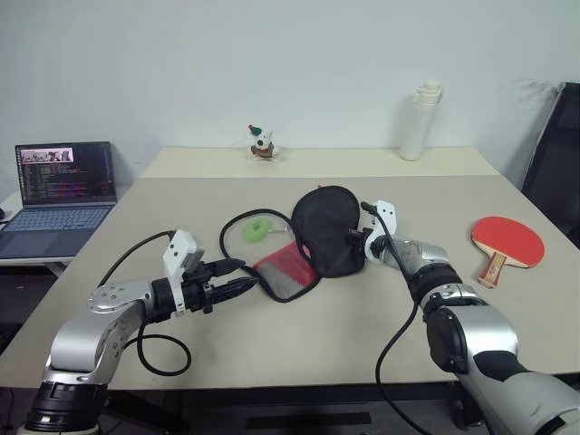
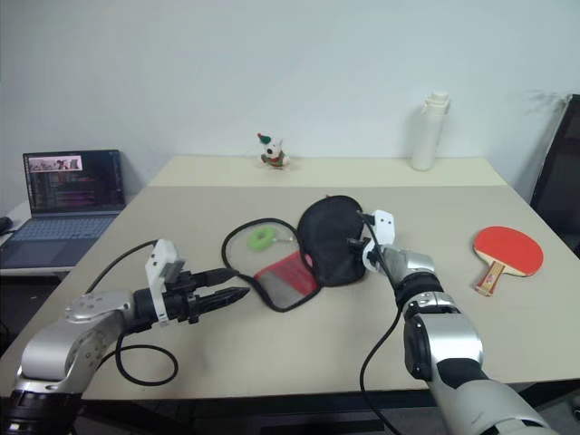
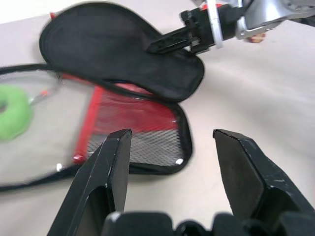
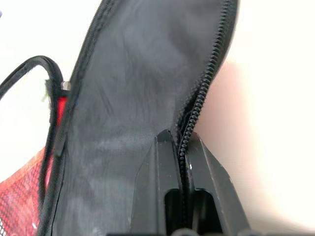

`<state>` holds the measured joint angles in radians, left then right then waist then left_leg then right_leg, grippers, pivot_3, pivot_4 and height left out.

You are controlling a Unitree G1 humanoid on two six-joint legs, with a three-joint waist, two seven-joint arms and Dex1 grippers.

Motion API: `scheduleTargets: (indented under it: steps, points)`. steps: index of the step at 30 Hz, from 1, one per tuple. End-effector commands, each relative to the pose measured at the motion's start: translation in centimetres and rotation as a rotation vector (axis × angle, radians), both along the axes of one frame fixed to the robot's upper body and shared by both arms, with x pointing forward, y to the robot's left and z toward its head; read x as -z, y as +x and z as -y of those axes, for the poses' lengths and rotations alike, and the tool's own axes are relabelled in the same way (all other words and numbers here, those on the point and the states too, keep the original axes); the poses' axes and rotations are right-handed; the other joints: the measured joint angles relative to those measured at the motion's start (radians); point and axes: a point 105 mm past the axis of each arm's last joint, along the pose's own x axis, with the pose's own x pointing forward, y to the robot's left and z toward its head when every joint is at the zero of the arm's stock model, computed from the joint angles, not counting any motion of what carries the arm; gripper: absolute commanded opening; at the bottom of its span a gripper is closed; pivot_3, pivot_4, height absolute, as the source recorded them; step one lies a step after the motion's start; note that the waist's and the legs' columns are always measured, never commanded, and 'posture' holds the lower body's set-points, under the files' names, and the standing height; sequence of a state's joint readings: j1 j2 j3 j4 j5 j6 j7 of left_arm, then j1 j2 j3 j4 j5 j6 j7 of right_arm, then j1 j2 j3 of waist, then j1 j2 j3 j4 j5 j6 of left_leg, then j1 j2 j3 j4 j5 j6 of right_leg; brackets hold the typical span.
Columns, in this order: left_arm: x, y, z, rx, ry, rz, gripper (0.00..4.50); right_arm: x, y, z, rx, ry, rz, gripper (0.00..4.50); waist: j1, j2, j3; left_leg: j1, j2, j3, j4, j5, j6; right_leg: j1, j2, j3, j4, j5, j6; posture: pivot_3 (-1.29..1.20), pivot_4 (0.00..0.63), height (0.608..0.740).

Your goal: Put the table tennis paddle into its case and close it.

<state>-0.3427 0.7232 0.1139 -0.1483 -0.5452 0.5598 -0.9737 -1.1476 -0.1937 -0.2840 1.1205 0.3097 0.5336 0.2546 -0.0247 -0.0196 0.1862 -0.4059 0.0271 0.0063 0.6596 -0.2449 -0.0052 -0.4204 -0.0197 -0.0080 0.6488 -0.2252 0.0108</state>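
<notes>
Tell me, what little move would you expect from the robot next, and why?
Probably pulling the open case to the right, toward the paddle. The right gripper is shut on the zip edge of the case, whose flap is spread open to the right of the red mesh side. The table tennis paddle lies apart on the table, and the case is already spread wide open. The left gripper is open beside it.

Black case [image 1: 328, 227] with red mesh-covered lining, lime-green charm [image 1: 256, 229] (ring-shaped), red-faced paddle [image 1: 507, 240] — pale wooden handle, beige table [image 1: 181, 199]

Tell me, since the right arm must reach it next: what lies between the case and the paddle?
Bare tabletop, besides the right claw pinching the case; the head views show nothing else before the paddle.
</notes>
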Motion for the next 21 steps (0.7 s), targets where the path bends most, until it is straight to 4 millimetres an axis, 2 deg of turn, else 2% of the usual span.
scheduleTargets:
  steps: [1,8,13,21]
  points:
    - [-2.0,-0.1,2.2,0.101,0.01,0.085,2.87,-1.0,0.3,2.8,0.089,0.006,0.016,0.03,0.001,0.0,0.0,-0.001,0.0,0.0,0.001,0.0,0.0,0.0,0.0,0.0,0.0,0.0,0.0,0.0,0.15,0.74]
    - [-2.2,0.5,3.4,0.155,0.008,0.091,2.87,-1.3,-0.4,6.2,0.153,-0.006,0.002,0.03,-0.005,0.0,0.0,-0.001,0.001,0.002,0.0,0.0,0.0,-0.001,0.001,0.001,0.0,0.0,0.0,0.0,0.15,0.74]
    - [-2.2,0.8,4.0,0.175,-0.004,0.093,2.87,-1.7,-0.8,7.7,0.172,-0.029,0.003,0.03,-0.005,0.0,0.0,-0.001,0.001,0.003,0.0,0.0,0.0,-0.001,0.001,0.001,0.0,0.0,0.0,0.0,0.15,0.74]
    - [-2.1,1.0,4.3,0.183,-0.009,0.096,2.87,-1.3,-0.9,7.3,0.129,-0.088,0.001,0.03,-0.005,0.0,0.0,-0.001,0.001,0.004,0.0,0.0,0.0,-0.001,0.001,0.001,0.0,0.0,0.0,0.0,0.15,0.74]
